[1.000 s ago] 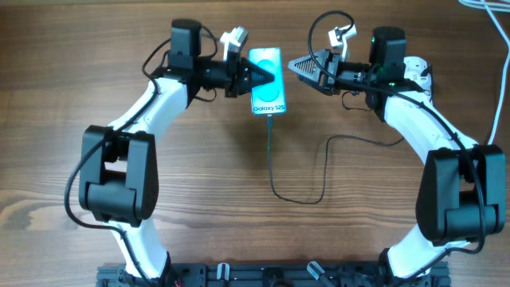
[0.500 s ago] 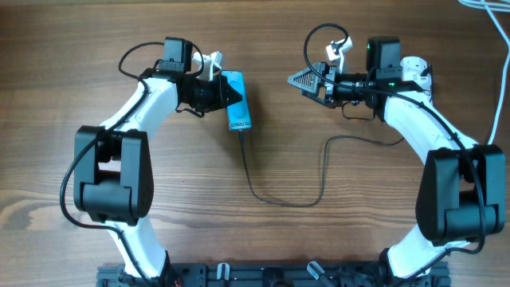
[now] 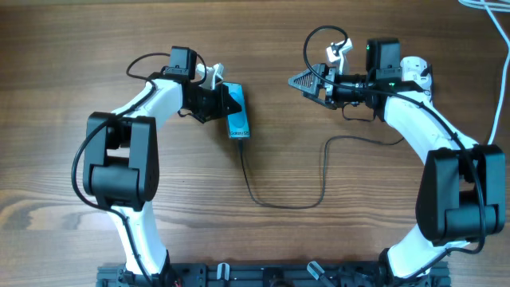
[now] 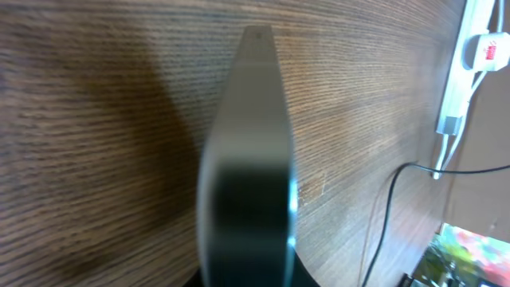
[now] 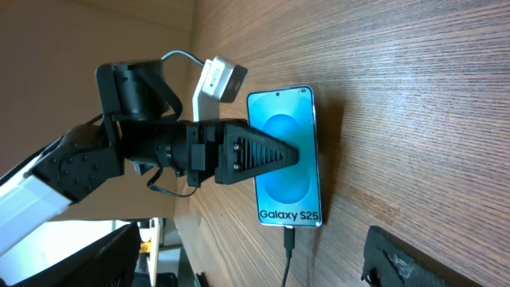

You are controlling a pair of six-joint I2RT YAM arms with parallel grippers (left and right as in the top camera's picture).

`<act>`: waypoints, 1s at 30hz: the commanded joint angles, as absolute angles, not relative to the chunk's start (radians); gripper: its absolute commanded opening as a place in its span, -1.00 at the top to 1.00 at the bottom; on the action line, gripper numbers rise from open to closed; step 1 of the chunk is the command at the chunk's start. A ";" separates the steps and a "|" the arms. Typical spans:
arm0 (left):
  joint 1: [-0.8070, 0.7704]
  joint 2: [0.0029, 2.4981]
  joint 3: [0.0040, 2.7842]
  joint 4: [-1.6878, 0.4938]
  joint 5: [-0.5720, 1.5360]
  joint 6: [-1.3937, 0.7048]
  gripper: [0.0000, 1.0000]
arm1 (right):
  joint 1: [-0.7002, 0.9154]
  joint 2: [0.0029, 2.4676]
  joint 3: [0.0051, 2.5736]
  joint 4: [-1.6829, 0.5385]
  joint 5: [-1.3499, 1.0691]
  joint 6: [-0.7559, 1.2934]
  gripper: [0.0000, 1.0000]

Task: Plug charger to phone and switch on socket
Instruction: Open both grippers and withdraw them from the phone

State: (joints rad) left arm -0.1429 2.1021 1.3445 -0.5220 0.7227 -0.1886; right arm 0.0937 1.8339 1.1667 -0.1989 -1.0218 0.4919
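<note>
The phone is left of the table's middle, tilted up towards one long edge and pinched between the left gripper's fingers. The charger is plugged into its lower short end and loops off rightward. The right gripper hangs well apart, spread wide.

Fine brown wood grain right across the table, close-lined and matt. Mid-frame in the right wrist view, the phone shows a glossy glass face. Edge-on in the left wrist view, its rim looks smooth and grey with a metal-like sheen. The left gripper is black plastic, its finger ribbed. The charger is a thin matt black cable. Upper right in the left wrist view, the socket is smooth white plastic.
</note>
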 commanded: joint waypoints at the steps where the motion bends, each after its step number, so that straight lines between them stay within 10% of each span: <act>1: -0.140 2.128 1.348 -0.521 0.704 -0.164 0.92 | 0.092 1.842 1.170 -0.200 -1.009 0.471 -0.80; 30: -0.140 2.128 1.348 -0.521 0.634 -0.165 0.53 | 0.092 1.842 1.170 -0.215 -1.009 0.471 -0.81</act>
State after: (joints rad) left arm -0.1429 2.1136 1.3445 -0.5209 0.6506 -0.1837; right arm 0.0937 1.8336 1.1667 -0.2169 -1.0191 0.4915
